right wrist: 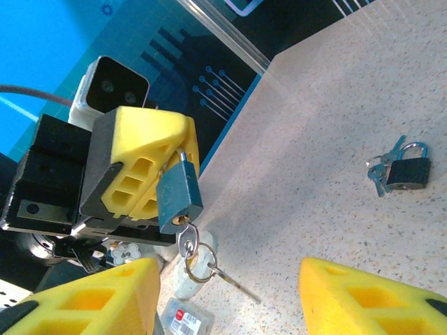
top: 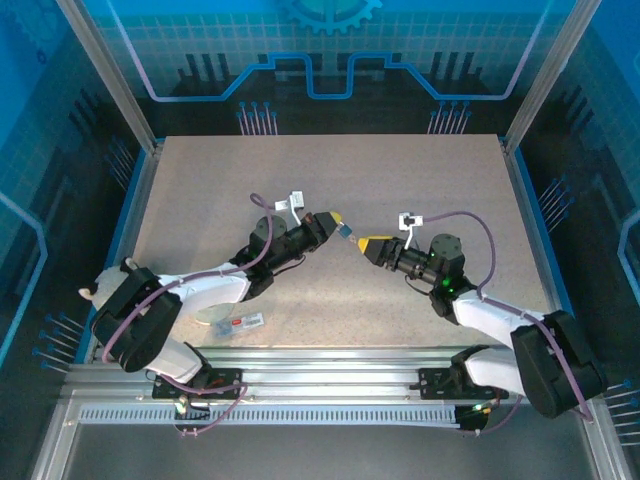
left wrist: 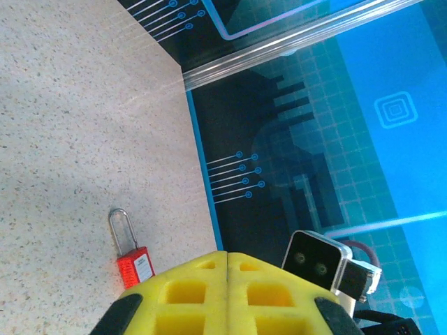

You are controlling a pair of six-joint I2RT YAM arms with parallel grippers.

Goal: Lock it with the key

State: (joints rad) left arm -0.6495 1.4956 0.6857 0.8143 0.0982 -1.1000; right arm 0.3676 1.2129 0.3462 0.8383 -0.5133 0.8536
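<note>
Padlock (right wrist: 178, 199) in left fingers (right wrist: 143, 136) points keyed end toward right fingers (right wrist: 363, 293).

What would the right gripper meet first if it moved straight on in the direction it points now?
Most likely the keys hanging from the teal padlock that the shut left gripper holds by its shackle; they sit between the open fingers of the right gripper. Depth is hard to judge.

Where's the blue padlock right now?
In the right wrist view, the blue padlock hangs by its shackle from the shut left gripper above mid-table, with its key ring dangling below, opposite the right gripper.
</note>
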